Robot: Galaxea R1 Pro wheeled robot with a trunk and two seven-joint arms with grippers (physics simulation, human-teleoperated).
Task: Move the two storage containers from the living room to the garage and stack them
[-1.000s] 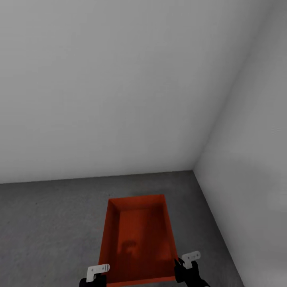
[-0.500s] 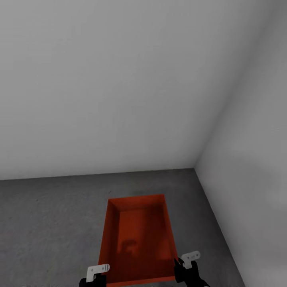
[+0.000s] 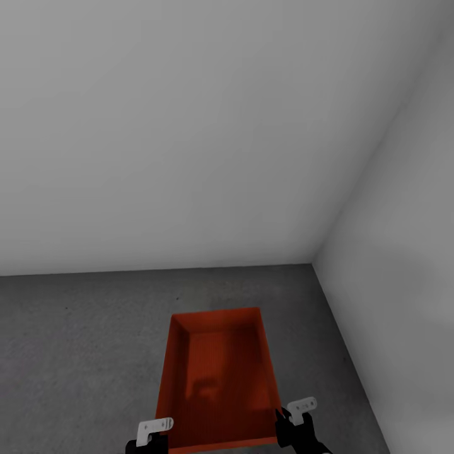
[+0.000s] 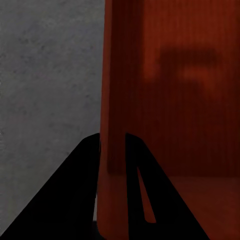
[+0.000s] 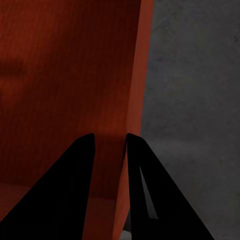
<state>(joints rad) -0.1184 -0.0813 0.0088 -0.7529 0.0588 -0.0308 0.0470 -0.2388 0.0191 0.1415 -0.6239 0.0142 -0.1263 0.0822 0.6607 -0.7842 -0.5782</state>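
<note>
Left pincer (image 3: pixel 153 431) and right pincer (image 3: pixel 294 413) each clamp a side wall, fingers straddling it.

A bare garage-like corner is shown. Two plain pale grey walls (image 3: pixel 189 126) are seen meeting at the far right, above a rough dark grey concrete floor (image 3: pixel 75 353).

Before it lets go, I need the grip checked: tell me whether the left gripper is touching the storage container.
Touching. In the left wrist view the left gripper has one dark finger on each side of the storage container side wall, with no gap showing.
</note>
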